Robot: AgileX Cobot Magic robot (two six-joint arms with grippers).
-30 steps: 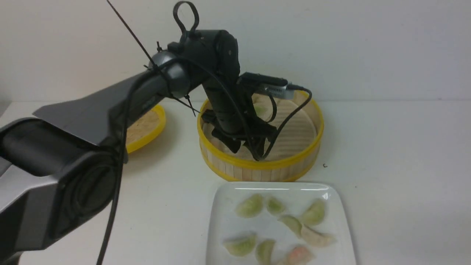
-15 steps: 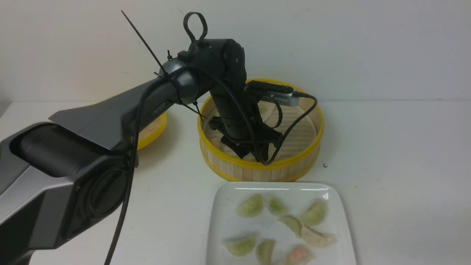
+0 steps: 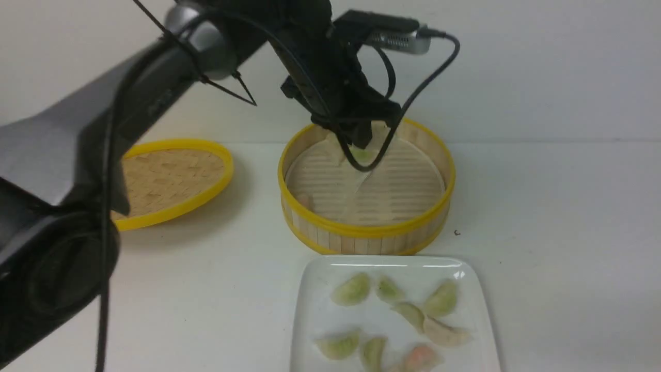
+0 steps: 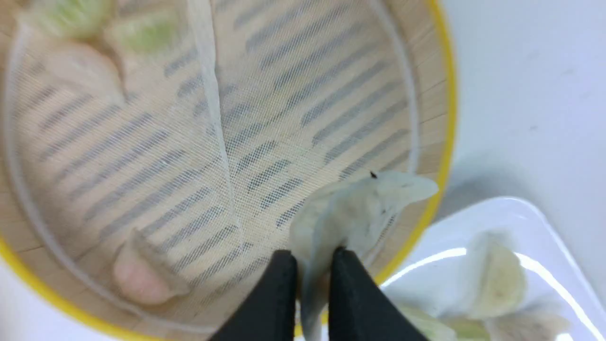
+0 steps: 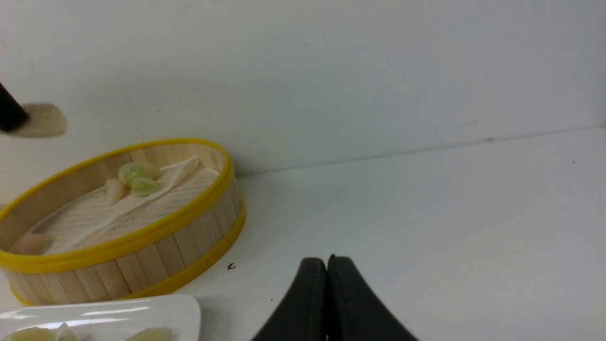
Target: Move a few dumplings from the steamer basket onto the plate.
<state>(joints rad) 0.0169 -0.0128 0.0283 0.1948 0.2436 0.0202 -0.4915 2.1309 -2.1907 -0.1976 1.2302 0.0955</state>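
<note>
Above steamer basket (image 3: 366, 232): left claw (image 4: 312, 258) grips 1 dumpling (image 4: 355, 213) | inside it: 4 dumplings (image 4: 142, 279), countable by both wrist views | plate (image 3: 314, 310): 8 | right claw (image 5: 326, 260) closed, empty

Legible markings: none found.
No text, label, brand or number reads on any surface. A faint mark on the left arm (image 3: 150, 103) is too blurred to make out, as is a small dark speck (image 3: 456, 232) on the desk (image 3: 542, 206).

plate (image 3: 314, 306) w/ dumplings (image 3: 351, 289), basket (image 3: 361, 230) — few inside
</note>
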